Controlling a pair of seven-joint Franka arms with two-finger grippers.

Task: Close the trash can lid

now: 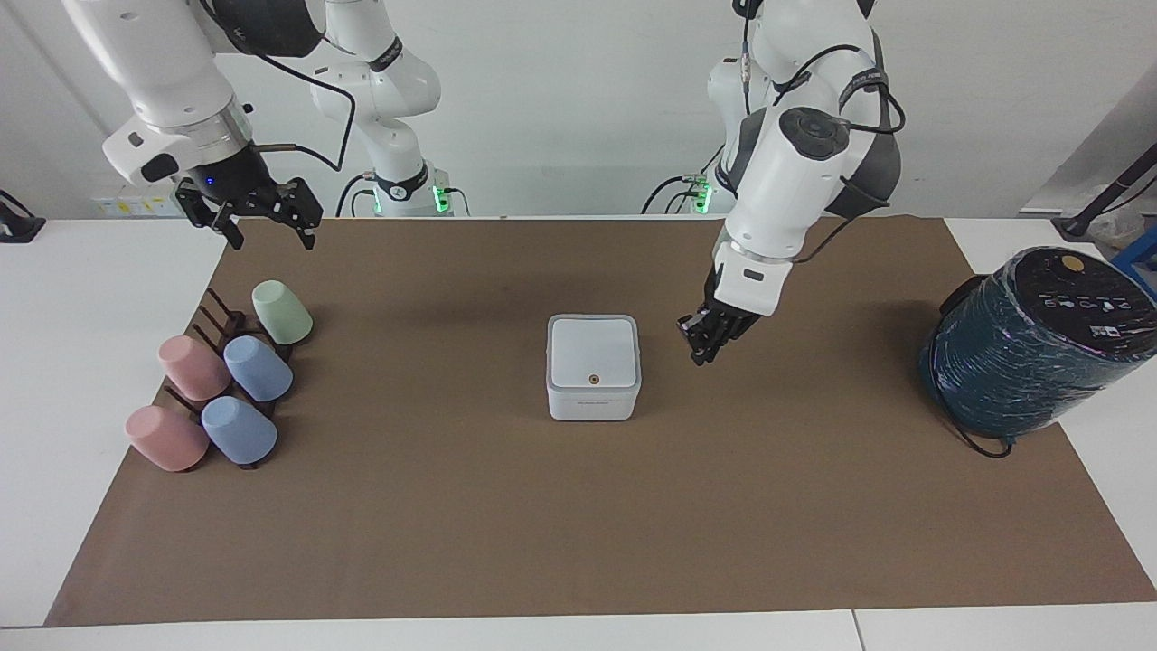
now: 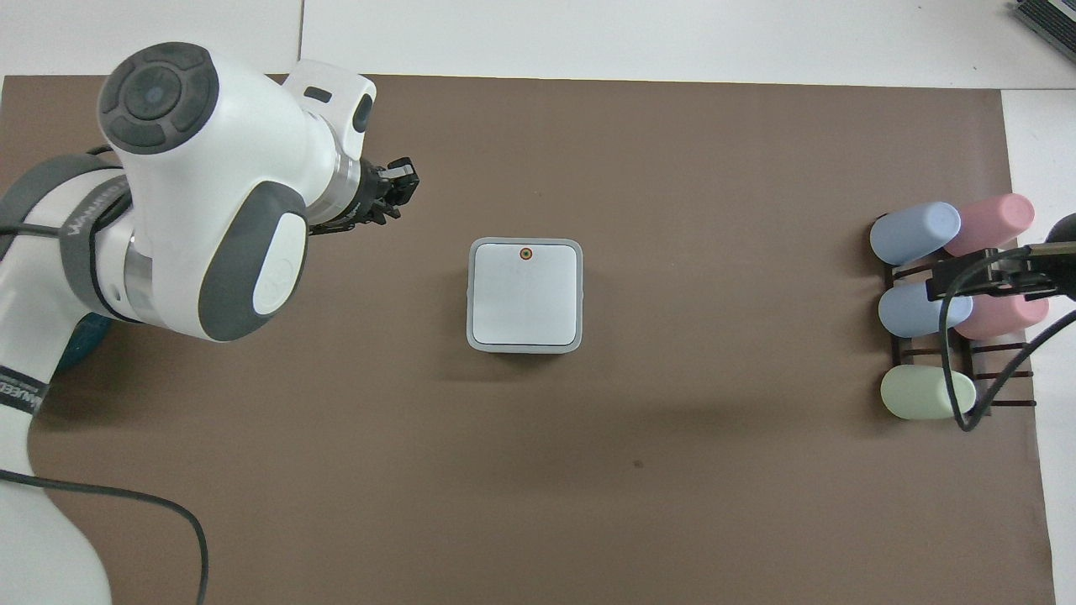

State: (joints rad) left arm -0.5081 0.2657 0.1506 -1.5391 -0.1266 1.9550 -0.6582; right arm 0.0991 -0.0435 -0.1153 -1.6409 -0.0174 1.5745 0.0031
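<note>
Facing view: the right hand [image 1: 262,221] waits, fingers spread, above the counter's [image 1: 81,298] edge near the robots. The left hand [image 1: 703,348], fingertips pinched together and holding nothing, hangs over the brown paper mat [image 1: 578,506] beside the small white square plastic trash can [image 1: 592,402]. That can sits mid-mat, its flat white hinged lid [image 1: 592,351] lying shut.

The small white square plastic trash can [image 1: 592,400] with rounded corners stands upright mid-way along the brown mat [image 1: 578,542]. Its flat white hinged lid [image 1: 593,351] lies shut, level on top, the orange dot facing up.
</note>
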